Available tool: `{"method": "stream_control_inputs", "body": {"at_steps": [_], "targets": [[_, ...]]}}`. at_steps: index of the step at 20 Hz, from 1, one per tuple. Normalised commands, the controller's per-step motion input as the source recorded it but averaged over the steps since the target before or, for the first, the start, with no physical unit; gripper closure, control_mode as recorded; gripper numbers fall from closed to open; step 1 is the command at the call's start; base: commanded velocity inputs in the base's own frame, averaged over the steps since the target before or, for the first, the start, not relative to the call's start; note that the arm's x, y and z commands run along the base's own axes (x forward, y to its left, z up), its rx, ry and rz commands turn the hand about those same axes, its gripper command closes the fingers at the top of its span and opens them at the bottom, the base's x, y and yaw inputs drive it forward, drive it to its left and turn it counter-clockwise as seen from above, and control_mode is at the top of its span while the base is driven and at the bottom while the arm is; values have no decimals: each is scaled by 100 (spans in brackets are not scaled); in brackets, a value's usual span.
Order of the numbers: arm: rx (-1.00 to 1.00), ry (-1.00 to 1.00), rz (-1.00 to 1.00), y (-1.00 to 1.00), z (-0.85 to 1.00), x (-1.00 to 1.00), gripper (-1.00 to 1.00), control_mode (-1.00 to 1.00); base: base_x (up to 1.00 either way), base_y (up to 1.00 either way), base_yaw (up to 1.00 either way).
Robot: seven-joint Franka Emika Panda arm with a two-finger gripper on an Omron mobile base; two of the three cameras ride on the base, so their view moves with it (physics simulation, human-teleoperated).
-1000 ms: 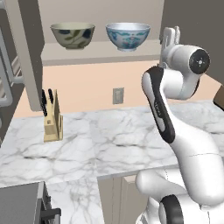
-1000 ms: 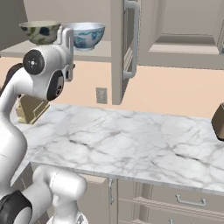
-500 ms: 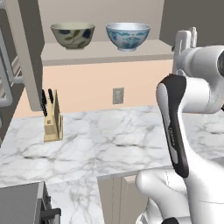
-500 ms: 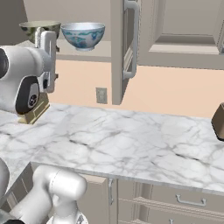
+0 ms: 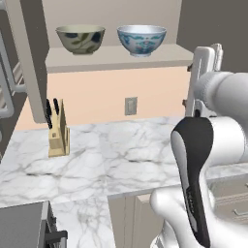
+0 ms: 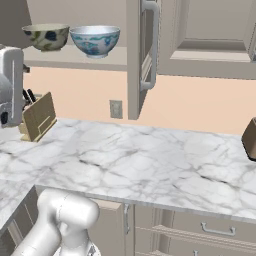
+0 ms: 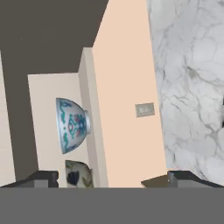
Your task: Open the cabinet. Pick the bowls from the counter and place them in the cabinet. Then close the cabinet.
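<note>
The cabinet (image 5: 116, 57) stands open, its right door (image 6: 142, 60) swung out edge-on. Both bowls sit side by side on its beige shelf: the olive-beige one (image 5: 80, 38) on the left, the pale blue-white one (image 5: 142, 39) on the right. The rolled hand view shows them sideways, the blue-white bowl (image 7: 72, 124) above the olive one (image 7: 78, 174). My gripper (image 7: 113, 177) is open and empty, well back from the shelf. My hand (image 5: 204, 72) hangs right of the shelf's end, above the counter (image 5: 121, 155).
A knife block (image 5: 58, 131) stands at the counter's back left. A wall outlet (image 5: 130, 105) sits under the shelf. A dark brown object (image 6: 250, 137) is at the counter's far right. Another closed wall cabinet (image 6: 210, 35) hangs right of the open door. Drawers (image 6: 215, 230) lie below.
My hand has drawn back from beside the blue-white bowl, moving right and lower, away from the shelf. Both bowls stay on the shelf. The jaws have stayed open.
</note>
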Motion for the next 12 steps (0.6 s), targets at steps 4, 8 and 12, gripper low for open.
{"method": "stream_control_inputs", "body": {"at_steps": [4,8,12], "targets": [[0,5,7,47,0,-64,-100,-100,0,0,0],[0,2,11,58,1,-56,-100,-100,0,0,0],[0,0,6,72,0,-43,-100,-100,0,0,0]]}}
